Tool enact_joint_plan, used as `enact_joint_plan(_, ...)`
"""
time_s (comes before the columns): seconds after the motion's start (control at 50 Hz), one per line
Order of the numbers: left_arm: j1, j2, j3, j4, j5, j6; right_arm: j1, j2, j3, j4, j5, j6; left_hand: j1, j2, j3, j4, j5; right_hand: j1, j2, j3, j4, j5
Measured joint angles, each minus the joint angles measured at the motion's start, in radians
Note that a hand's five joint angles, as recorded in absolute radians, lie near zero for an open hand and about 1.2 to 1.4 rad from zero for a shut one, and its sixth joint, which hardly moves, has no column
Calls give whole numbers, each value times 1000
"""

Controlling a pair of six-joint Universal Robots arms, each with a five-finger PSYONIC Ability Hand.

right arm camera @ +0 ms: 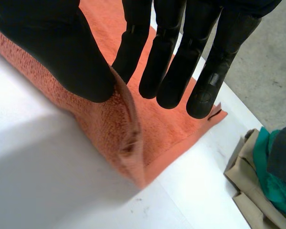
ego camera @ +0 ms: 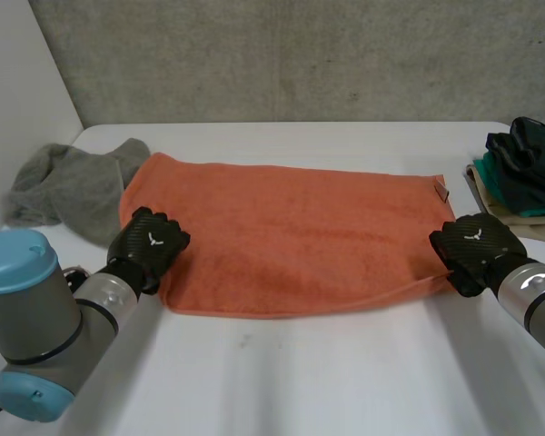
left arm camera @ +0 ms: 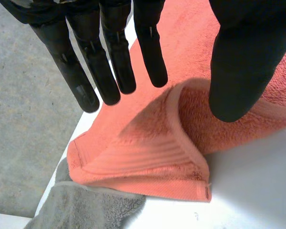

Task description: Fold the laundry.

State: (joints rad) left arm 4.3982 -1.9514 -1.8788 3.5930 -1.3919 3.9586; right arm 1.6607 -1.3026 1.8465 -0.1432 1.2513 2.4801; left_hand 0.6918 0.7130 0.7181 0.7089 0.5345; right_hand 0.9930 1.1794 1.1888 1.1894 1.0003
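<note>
Towel (ego camera: pixel 291 232): orange, spread flat mid-table, long side across the robot.
Left hand (ego camera: pixel 150 241): at the towel's near left corner; straight fingers (left arm camera: pixel 109 62) and thumb stand apart over a raised ridge of its edge.
Right hand (ego camera: pixel 472 247): at the near right corner; thumb (right arm camera: pixel 62 52) and fingers squeeze the upturned edge between them.
Grey cloth (ego camera: pixel 68 186): crumpled, touching the towel's far left corner.
Pile (ego camera: pixel 522 177): dark, green and beige clothes, stacked beyond the towel's right end.
Table (ego camera: pixel 300 372): white, bare in front.
</note>
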Motion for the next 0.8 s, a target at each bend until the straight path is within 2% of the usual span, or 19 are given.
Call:
enact_joint_plan(0.02,0,0,0,0,0,0,0,0,0,0,0,0,0,0,0,0,0,0,0,0,0,0)
enact_joint_plan(0.08,10,25,1,-19,-2,-5,-17,1,-7,-2,0,8,-248,-254,-255,-250,-252,0,0,0,0,0)
enact_joint_plan(0.1,10,25,1,-19,-2,-5,-17,1,-7,-2,0,8,-248,-254,-255,-250,-252,0,0,0,0,0)
enact_joint_plan(0.12,21,50,-1,-34,-1,-13,-27,1,-11,-4,0,14,-327,-346,-346,-349,-349,0,0,0,0,0)
enact_joint_plan(0.24,63,109,-24,-54,12,-79,-48,12,-17,-22,0,29,-392,-426,-429,-424,-431,0,0,0,0,0)
enact_joint_plan(0.38,179,165,-52,-64,64,-302,-83,33,-29,-48,-3,58,-406,-444,-445,-438,-447,0,0,0,0,0)
enact_joint_plan(0.4,207,167,-54,-66,81,-361,-89,37,-32,-50,-5,65,-405,-441,-442,-435,-442,0,0,0,0,0)
enact_joint_plan(0.44,225,168,-55,-68,92,-398,-92,40,-34,-51,-7,69,-404,-438,-442,-434,-438,0,0,0,0,0)
enact_joint_plan(0.52,269,160,-57,-77,120,-505,-96,46,-38,-53,-12,78,-308,-337,-346,-335,-333,0,0,0,0,0)
enact_joint_plan(0.68,262,109,-58,-85,121,-557,-94,49,-38,-52,-14,81,-301,-322,-327,-317,-311,0,0,0,0,0)
enact_joint_plan(0.8,180,24,-31,-74,60,-553,-91,53,-35,-52,-15,80,-276,-288,-291,-281,-278,0,0,0,0,0)
